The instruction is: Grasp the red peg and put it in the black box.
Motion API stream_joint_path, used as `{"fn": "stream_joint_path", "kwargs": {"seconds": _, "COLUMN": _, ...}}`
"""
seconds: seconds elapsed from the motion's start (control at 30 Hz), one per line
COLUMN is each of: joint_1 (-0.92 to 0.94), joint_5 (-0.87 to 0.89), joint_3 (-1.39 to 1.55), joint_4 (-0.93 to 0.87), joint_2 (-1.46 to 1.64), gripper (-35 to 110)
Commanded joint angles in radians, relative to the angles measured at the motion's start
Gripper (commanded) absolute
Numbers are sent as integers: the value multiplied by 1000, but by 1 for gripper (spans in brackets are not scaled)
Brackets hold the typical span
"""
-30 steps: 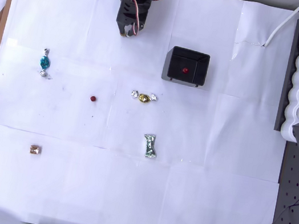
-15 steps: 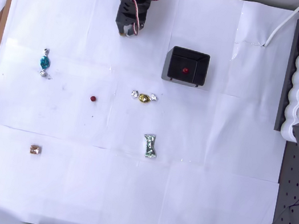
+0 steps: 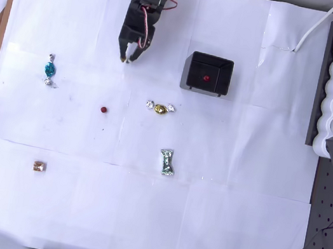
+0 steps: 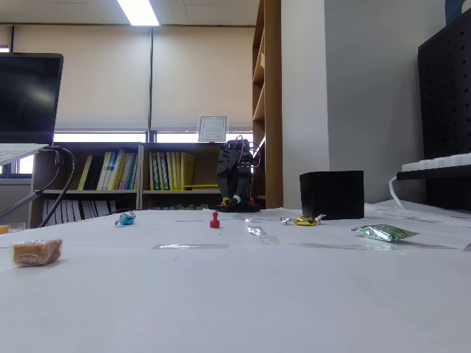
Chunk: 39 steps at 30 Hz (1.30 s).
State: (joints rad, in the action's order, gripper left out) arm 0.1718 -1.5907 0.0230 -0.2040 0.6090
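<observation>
The gripper (image 3: pixel 127 59) hung with fingers slightly parted, holding nothing. The red peg (image 3: pixel 104 109) stood well below it. Another sat inside the black box (image 3: pixel 210 61).

- We've got the red peg (image 3: pixel 104 109) standing upright on the white paper, a tiny dark-red dot from overhead, a little pawn shape (image 4: pixel 215 219) from the fixed view.
- The black box (image 3: pixel 196 61) sits well off to its upper right in the overhead view, open-topped, low walls, with a second red peg (image 3: pixel 206 78) inside.
</observation>
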Motion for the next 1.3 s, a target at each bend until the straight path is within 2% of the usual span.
{"fn": "stream_joint_path", "kwargs": {"seconds": 0.0, "joint_1": 21, "joint_5": 0, "joint_3": -71, "joint_4": 218, "joint_2": 189, "gripper": 0}}
{"fn": "stream_joint_path", "kwargs": {"seconds": 0.13, "joint_1": 28, "joint_5": -2, "joint_3": -69, "joint_4": 453, "joint_2": 376, "gripper": 0}}
{"fn": "stream_joint_path", "kwargs": {"seconds": 0.5, "joint_1": 29, "joint_5": 29, "joint_3": -75, "joint_4": 934, "joint_2": 733, "gripper": 1}}
{"fn": "stream_joint_path", "kwargs": {"seconds": 0.53, "joint_1": 25, "joint_5": 15, "joint_3": -75, "joint_4": 963, "joint_2": 773, "gripper": 1}}
{"fn": "stream_joint_path", "kwargs": {"seconds": 0.6, "joint_1": 26, "joint_5": -149, "joint_3": -67, "joint_4": 971, "joint_2": 848, "gripper": 0}}
{"fn": "stream_joint_path", "kwargs": {"seconds": 0.93, "joint_1": 40, "joint_5": 12, "joint_3": 37, "joint_4": 1282, "joint_2": 1143, "gripper": 0}}
{"fn": "stream_joint_path", "kwargs": {"seconds": 1.27, "joint_1": 52, "joint_5": -49, "joint_3": 219, "joint_4": 1399, "joint_2": 1358, "gripper": 1}}
